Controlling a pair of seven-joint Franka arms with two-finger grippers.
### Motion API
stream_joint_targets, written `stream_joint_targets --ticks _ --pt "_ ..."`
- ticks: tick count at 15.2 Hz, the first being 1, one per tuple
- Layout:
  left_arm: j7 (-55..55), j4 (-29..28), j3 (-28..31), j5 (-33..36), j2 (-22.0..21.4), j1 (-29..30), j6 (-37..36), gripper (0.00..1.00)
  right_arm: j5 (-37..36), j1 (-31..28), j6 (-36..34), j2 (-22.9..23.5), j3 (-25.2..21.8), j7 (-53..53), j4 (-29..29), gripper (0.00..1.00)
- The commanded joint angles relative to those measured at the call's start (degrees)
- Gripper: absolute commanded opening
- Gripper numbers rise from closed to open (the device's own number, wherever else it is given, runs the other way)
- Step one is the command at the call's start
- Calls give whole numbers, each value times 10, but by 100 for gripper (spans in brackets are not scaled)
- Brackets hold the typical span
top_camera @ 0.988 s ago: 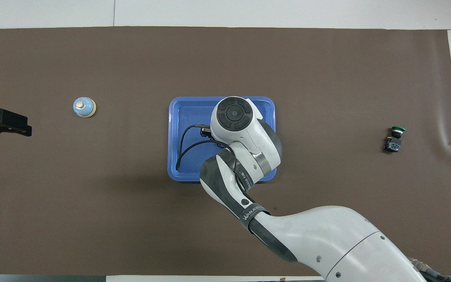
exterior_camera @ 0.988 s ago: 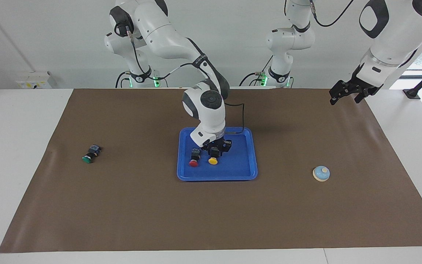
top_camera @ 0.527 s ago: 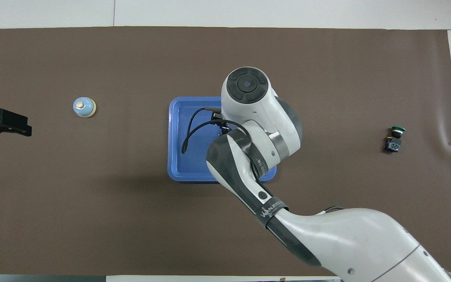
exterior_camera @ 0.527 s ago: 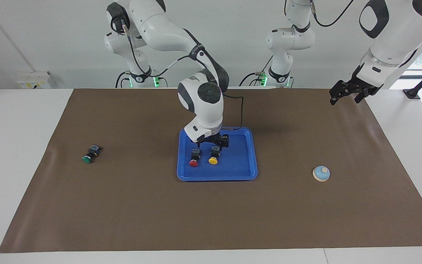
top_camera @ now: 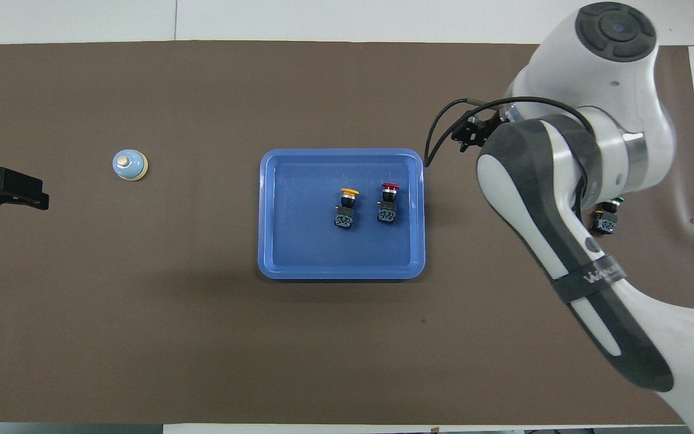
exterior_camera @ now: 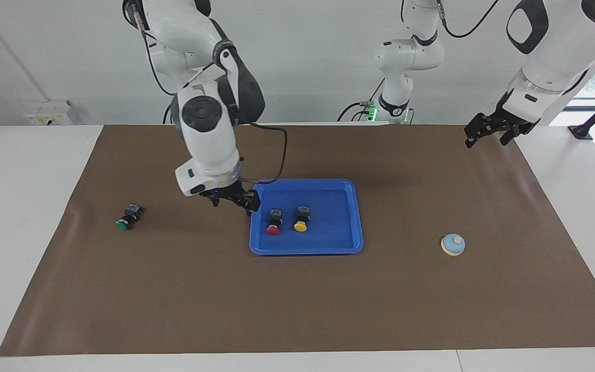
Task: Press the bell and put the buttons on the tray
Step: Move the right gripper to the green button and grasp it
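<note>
- Green button: lies on its side on the brown mat, well apart from the tray, toward the right arm's end of the counter; the overhead view shows it half hidden under the right arm.
- Red button and yellow button lie side by side in the tray; the bell stands outside the tray, toward the left arm's end.
- Right claw: fingers apart, holding nothing, in the air just beside the tray's rim on the side facing the green button.
- Left claw: fingers apart, empty, waiting well away from the tray.
- Advice: travel high enough to clear the mat, line the fingers across the black body, not the round cap, then descend and close.
- Change: a second ago the right claw was low in the tray at the yellow button; it has since let go, risen and swung clear of the tray.
</note>
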Motion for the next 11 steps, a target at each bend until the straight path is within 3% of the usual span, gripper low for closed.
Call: stream_joint_targets --ticks 1,5,11 --pt "-6 -11 1 6 -13 -2 2 100 -12 -60 10 -21 8 -69 -41 100" --pt "-6 -11 1 6 -13 -2 2 100 -36 -127 44 -42 8 -130 -104 100" --pt "-6 -11 1 6 -13 -2 2 100 -38 -212 257 -99 8 -208 -306 100"
